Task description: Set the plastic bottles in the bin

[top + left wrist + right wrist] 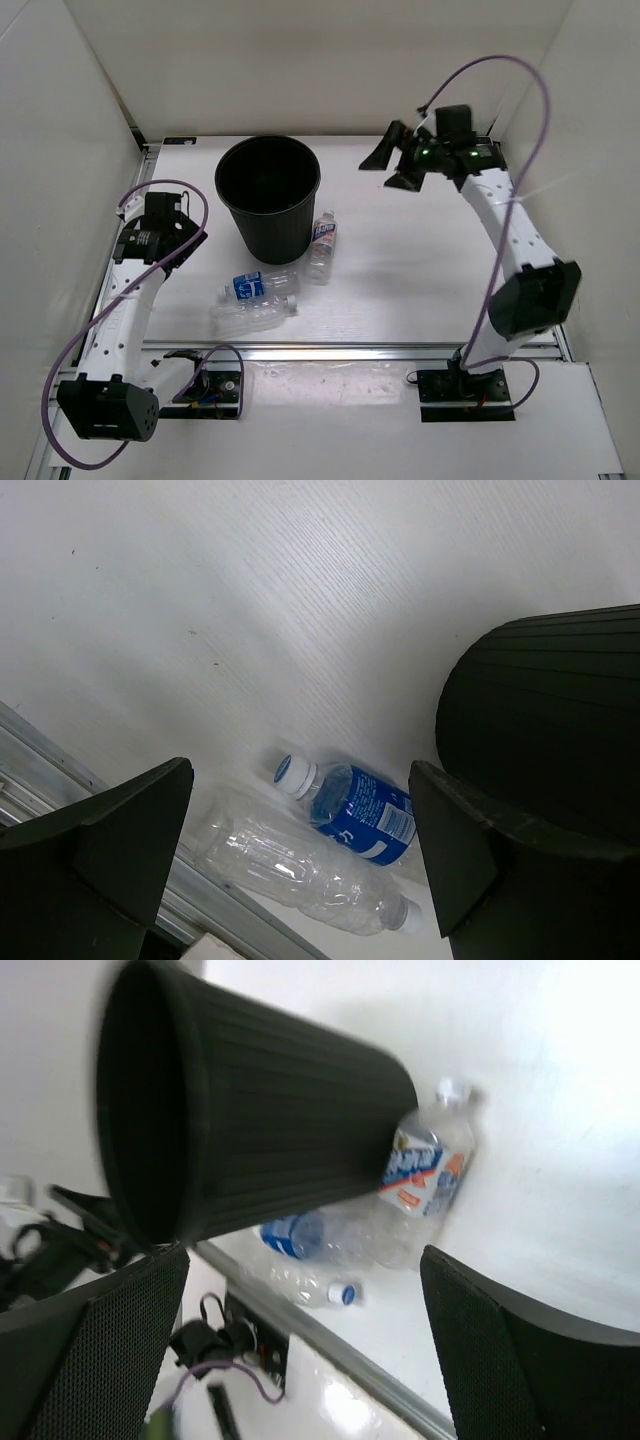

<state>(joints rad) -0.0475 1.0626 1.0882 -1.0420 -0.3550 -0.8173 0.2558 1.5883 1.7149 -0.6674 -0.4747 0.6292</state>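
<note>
Item one: round black plastic bin (pixel 270 232), ribbed, upright on the white table (pixel 420 280), mouth open upward, set toward the far left of centre. Item two: clear plastic bottle with a white-and-blue label (pixel 321 243), white cap, lying on its side just beside the bin's base on the right, cap pointing to the far side. Item three: clear plastic bottle with a dark blue label (pixel 258 286), lying on its side in front of the bin, cap to the left. Item four: clear unlabelled plastic bottle (pixel 255 313), crumpled, lying alongside item three on its near side, close against it, cap to the right. All three lie outside the bin. Item five: my left gripper (pixel 300 770), jaws spread wide and empty, held above the table to the left of items three and four, left of the bin. Item six: my right gripper (pixel 388 168), jaws likewise wide apart and empty, raised at the far right, well apart from the bin. Item seven: aluminium rail (pixel 350 350) along the table's near edge.
</note>
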